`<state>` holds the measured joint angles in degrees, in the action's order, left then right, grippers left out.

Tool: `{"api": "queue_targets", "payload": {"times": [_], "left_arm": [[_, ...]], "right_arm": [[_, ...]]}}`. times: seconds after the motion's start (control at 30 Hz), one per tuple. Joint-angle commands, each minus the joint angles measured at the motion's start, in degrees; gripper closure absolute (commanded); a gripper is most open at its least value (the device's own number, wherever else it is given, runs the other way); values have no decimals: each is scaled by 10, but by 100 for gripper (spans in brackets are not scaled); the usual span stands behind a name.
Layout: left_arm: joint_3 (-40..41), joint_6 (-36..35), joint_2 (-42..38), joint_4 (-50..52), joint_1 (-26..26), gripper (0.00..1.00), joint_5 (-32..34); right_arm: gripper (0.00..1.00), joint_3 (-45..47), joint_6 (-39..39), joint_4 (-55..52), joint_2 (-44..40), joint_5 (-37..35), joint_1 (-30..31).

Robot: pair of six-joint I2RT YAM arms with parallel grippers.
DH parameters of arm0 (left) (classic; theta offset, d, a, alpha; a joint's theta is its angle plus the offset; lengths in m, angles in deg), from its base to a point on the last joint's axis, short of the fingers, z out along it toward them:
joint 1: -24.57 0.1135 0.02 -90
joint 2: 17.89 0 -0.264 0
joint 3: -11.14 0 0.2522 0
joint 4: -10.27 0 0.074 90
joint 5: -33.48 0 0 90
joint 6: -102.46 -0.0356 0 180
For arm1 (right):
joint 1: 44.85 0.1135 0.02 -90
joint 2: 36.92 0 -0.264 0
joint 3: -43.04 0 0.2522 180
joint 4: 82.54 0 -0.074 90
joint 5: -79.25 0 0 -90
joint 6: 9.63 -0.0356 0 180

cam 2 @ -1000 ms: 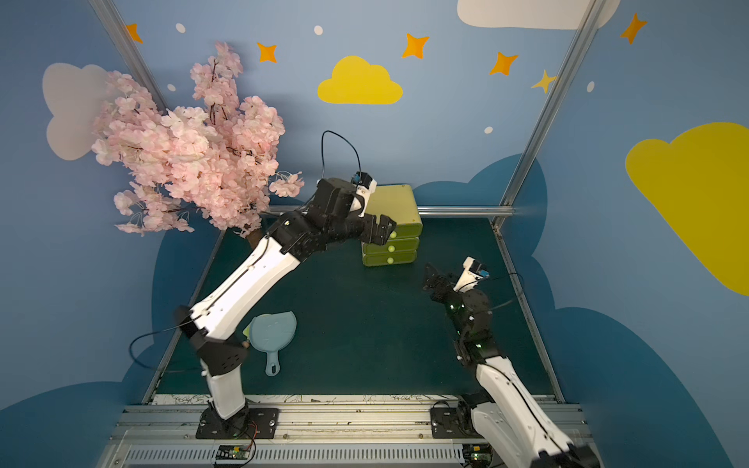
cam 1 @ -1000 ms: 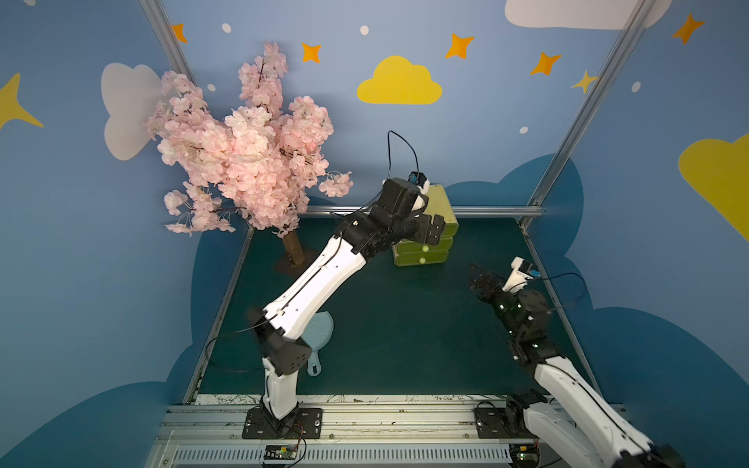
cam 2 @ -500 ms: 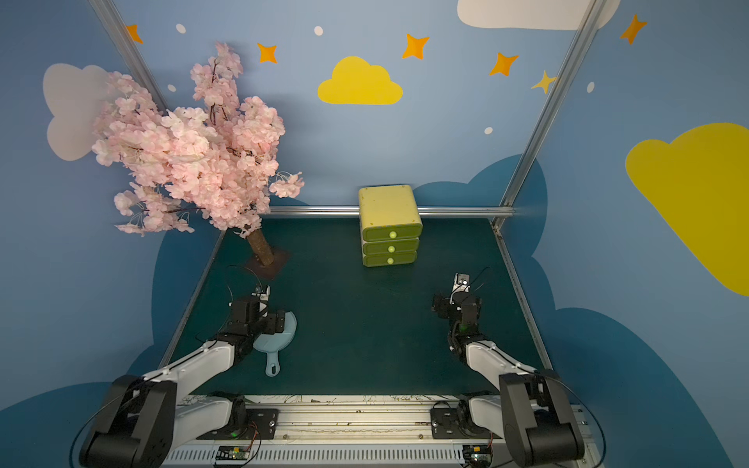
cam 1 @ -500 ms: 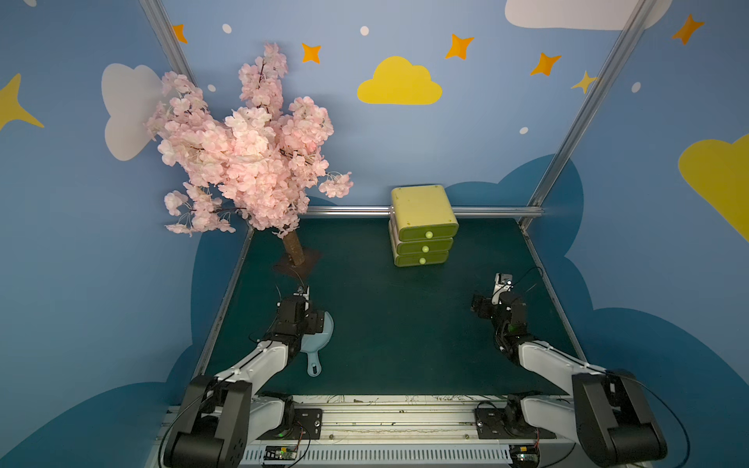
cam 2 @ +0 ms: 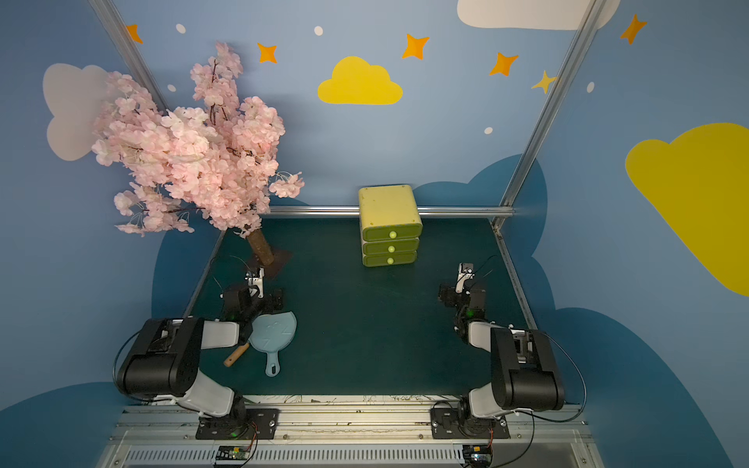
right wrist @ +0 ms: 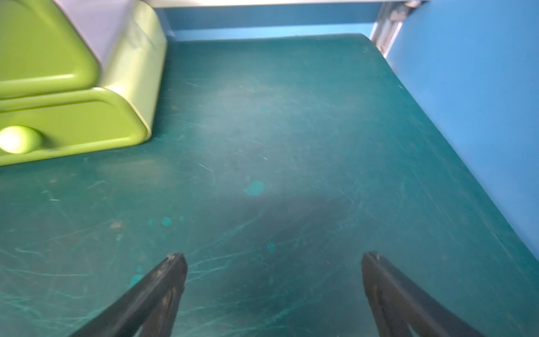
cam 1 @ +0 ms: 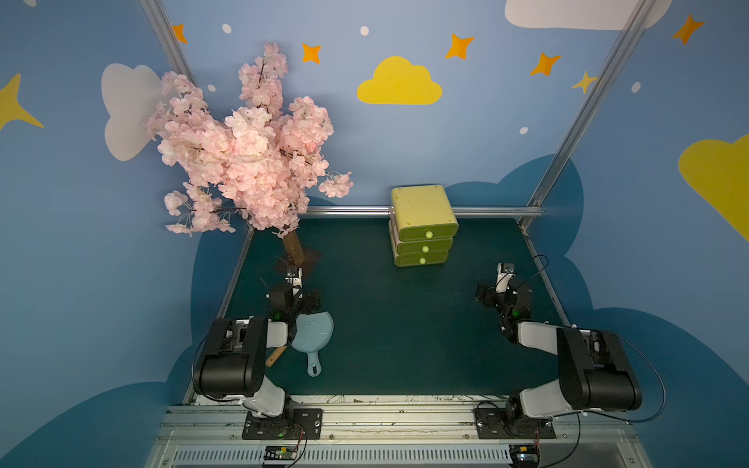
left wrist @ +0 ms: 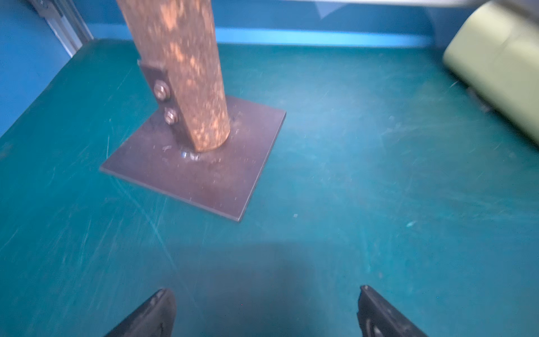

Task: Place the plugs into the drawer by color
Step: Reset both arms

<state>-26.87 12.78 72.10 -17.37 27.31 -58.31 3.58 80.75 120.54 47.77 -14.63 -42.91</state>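
Blue walls (cam 1: pixel 486 142) painted with clouds and stars enclose the dark green table (cam 1: pixel 405 336) we look down on. At its far corner stands a pink blossom tree (cam 1: pixel 251 154), fixed to a metal plate (left wrist: pixel 204 181). Our left arm (cam 1: pixel 231 356) and right arm (cam 1: pixel 587 364) lie folded low at the near edge. We find the drawer (cam 1: pixel 423 227) at the back middle of the table, with all three fronts shut. A light-blue paddle (cam 1: pixel 314 330) lies just beside the left arm. The left gripper (left wrist: pixel 264 290) and right gripper (right wrist: pixel 272 256) are both spread wide, holding nothing.
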Motion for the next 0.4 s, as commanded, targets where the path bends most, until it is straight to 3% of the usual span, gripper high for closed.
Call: {"api": "queue_targets", "payload": {"times": [0.0,0.37], "left_arm": [[-10,9,-3,-23,3,1,-25],[1,6,-12,-34,2,1,-23]], "right_arm": [[2,-7,17,-17,-6,27,7],[2,-17,28,-35,-3,46,8]]}}
